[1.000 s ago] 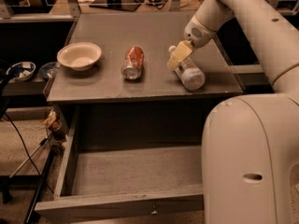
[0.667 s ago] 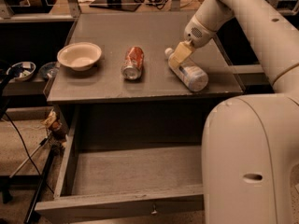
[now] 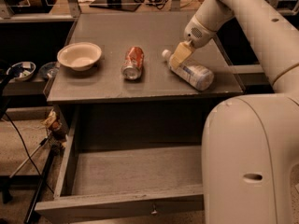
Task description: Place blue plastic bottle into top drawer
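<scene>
Camera view: over the last second the gripper [image 3: 180, 56] has barely shifted, settling over the neck end of the blue plastic bottle [image 3: 194, 73], whose cap now pokes out to its left. The bottle lies unlifted on the tabletop [image 3: 107, 85]; whether the gripper has closed, I cannot tell. The top drawer [image 3: 131, 171] stands open below

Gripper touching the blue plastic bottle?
Cannot tell. In the camera view the gripper overlaps the neck end of the blue plastic bottle, which lies on the tabletop. No gap shows, but contact isn't plain either.
</scene>
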You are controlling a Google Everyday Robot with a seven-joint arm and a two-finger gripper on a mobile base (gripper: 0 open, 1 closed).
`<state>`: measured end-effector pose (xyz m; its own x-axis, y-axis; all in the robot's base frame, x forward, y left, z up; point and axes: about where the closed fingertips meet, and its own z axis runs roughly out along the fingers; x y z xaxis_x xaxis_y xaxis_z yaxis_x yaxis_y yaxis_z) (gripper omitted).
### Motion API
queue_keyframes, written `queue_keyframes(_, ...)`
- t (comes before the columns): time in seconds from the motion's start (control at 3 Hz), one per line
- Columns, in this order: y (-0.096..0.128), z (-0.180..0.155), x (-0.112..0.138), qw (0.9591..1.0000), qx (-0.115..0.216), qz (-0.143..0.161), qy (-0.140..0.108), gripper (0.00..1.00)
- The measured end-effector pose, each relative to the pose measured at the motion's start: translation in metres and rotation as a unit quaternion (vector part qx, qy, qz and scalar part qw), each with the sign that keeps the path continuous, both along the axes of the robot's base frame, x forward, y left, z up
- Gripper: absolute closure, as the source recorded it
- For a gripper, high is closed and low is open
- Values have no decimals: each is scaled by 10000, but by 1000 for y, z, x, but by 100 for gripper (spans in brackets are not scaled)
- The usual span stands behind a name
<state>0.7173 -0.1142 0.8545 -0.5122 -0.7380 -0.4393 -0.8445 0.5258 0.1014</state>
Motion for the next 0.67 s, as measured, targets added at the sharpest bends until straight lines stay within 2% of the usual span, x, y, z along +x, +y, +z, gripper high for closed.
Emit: queue_keyframes(0.67,0,10,2,9998,53,-98,-150,100)
